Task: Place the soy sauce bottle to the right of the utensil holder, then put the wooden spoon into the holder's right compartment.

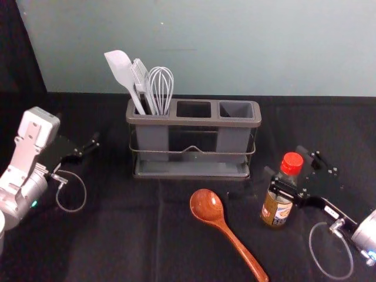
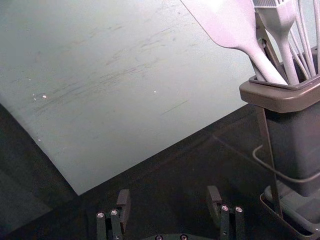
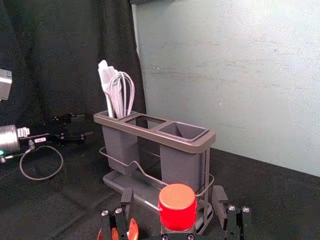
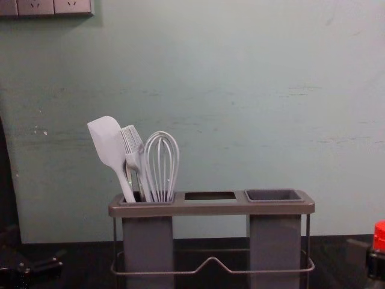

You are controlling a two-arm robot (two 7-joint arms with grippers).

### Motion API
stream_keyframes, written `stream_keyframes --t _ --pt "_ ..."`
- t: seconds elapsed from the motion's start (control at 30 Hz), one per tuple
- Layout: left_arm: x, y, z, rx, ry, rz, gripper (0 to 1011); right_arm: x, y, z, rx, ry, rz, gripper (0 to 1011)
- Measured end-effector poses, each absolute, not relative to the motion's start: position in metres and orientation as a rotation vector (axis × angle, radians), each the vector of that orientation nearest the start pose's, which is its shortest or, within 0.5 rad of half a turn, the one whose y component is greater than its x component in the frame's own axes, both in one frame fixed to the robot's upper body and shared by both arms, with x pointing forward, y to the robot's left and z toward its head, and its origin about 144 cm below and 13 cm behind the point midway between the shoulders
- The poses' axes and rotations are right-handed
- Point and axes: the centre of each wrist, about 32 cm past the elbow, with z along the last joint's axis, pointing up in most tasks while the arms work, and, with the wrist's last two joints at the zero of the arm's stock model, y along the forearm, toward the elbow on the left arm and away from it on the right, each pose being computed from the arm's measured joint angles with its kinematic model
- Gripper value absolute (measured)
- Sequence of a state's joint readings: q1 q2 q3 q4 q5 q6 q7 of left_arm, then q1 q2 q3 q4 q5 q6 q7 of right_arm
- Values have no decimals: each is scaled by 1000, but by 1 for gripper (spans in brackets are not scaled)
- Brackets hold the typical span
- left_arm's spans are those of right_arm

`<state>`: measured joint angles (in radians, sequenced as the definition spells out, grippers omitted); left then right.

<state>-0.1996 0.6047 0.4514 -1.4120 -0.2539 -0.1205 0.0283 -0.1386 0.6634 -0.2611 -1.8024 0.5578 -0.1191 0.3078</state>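
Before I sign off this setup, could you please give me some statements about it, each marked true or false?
1. The whisk stands in the left compartment of the utensil holder. True.
2. The wooden spoon is in the right compartment. False: the spoon lies on the table.
3. The right gripper has its fingers open around the soy sauce bottle. True.
4. The bottle's cap is white. False: the cap is red.

silver-white arms [image 1: 24, 151] have pale looping cables [image 1: 85, 191]
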Motion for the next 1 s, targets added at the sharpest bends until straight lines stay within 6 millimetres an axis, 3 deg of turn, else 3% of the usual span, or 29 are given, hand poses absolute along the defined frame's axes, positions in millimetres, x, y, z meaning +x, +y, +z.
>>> stream_keyframes --t 0.37,0.5,1.0 --pt "489 310 1140 304 -285 1248 1005 408 -300 1173 -13 -55 -933 1002" --pt "489 310 1140 304 -285 1248 1005 408 -301 1173 -12 -57 -928 952" --pt "489 310 1140 304 -285 1248 1005 408 -303 1172 -9 -42 -915 507"
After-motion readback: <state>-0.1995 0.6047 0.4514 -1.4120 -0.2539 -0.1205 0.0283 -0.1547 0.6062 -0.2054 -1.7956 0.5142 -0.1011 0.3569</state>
